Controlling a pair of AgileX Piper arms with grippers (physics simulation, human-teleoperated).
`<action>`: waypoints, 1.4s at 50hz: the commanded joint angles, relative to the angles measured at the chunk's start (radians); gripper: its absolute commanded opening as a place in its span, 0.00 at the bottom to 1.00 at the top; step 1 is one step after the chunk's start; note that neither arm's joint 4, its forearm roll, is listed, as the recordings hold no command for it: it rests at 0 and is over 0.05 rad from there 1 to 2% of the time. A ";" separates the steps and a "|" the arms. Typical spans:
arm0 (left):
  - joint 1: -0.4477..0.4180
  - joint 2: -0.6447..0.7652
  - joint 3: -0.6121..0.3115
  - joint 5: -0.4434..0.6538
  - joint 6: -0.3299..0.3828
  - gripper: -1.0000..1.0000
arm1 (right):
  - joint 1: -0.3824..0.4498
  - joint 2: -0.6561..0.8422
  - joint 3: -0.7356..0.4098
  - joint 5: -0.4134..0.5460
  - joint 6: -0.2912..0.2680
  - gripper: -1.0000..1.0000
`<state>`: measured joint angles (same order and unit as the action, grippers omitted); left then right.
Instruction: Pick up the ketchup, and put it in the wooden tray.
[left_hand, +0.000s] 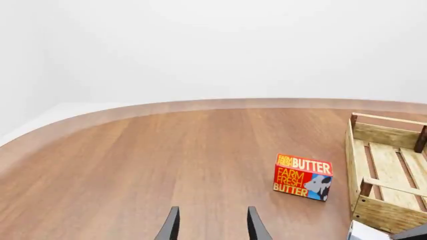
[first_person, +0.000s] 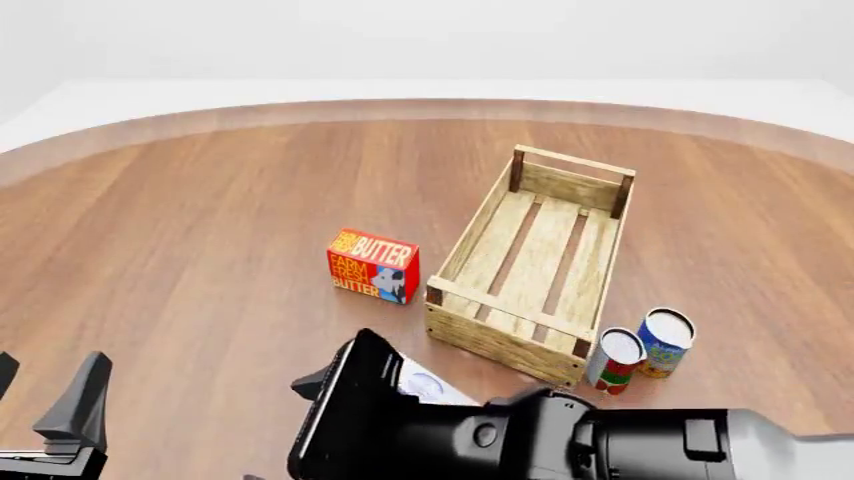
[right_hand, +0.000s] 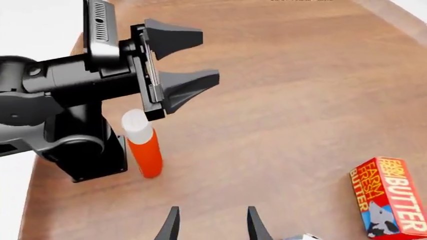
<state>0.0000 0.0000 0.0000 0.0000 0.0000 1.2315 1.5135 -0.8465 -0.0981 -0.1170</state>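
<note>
The ketchup (right_hand: 144, 147), a slim orange-red bottle with a white cap, stands upright on the table right beside the left arm's black base; only the right wrist view shows it. My right gripper (right_hand: 213, 226) is open, empty and some way short of the bottle. My left gripper (left_hand: 213, 226) is also open and empty, raised above the bottle (right_hand: 208, 56), and sits at the front view's lower left (first_person: 47, 388). The wooden tray (first_person: 470, 238) lies mid-table, its slatted floor bare.
A red butter box (first_person: 374, 265) stands left of the tray. Two cans (first_person: 617, 360) (first_person: 663, 342) stand at the tray's near right corner. The right arm (first_person: 561, 440) covers the near centre of the table, with a white object (first_person: 430, 386) partly hidden under it.
</note>
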 joint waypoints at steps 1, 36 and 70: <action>0.000 0.000 0.000 0.000 0.000 1.00 | 0.062 0.094 -0.081 0.000 0.008 1.00; 0.000 0.000 0.000 0.000 0.000 1.00 | 0.149 0.330 -0.292 0.019 -0.002 1.00; 0.000 0.000 0.000 0.000 0.000 1.00 | 0.183 0.489 -0.398 0.014 -0.002 1.00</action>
<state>0.0000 0.0000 0.0000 0.0000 0.0000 1.4050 1.9504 -1.2062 -0.0847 -0.1166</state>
